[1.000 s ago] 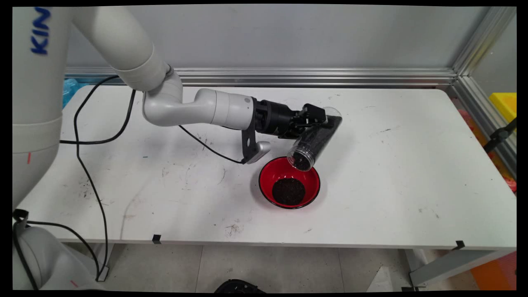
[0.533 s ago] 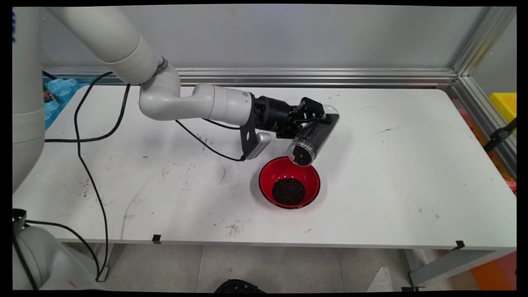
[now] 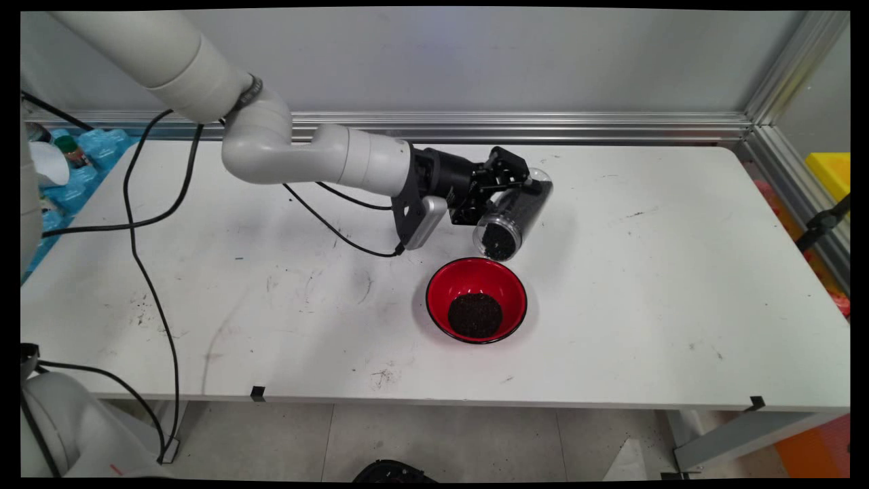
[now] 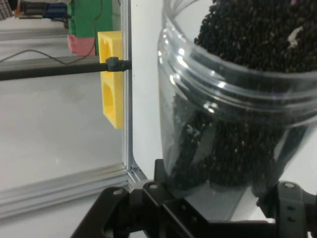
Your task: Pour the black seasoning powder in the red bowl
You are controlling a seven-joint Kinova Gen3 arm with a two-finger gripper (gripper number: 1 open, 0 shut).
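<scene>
My gripper (image 3: 510,185) is shut on a clear plastic jar (image 3: 512,214) of small black grains. The jar lies tilted, its open mouth facing down and toward the near side, just behind and above a red bowl (image 3: 476,278). A round heap of the same black grains (image 3: 475,315) lies in the bowl's bottom. In the hand view the jar (image 4: 237,94) fills the right side, with its threaded rim across the middle and grains (image 4: 257,29) piled inside. The gripper (image 4: 220,196) clasps it at the picture's bottom.
The white table (image 3: 679,272) bears scuff marks and a few spilled specks. Black cables (image 3: 142,272) hang from the arm over the table's left part. An aluminium rail (image 3: 543,125) runs along the back. A yellow block (image 4: 111,74) stands beyond the table's right edge.
The arm has drawn the jar up and back from over the bowl and levelled it somewhat; its mouth no longer hangs inside the bowl's rim. The bowl has stayed put.
</scene>
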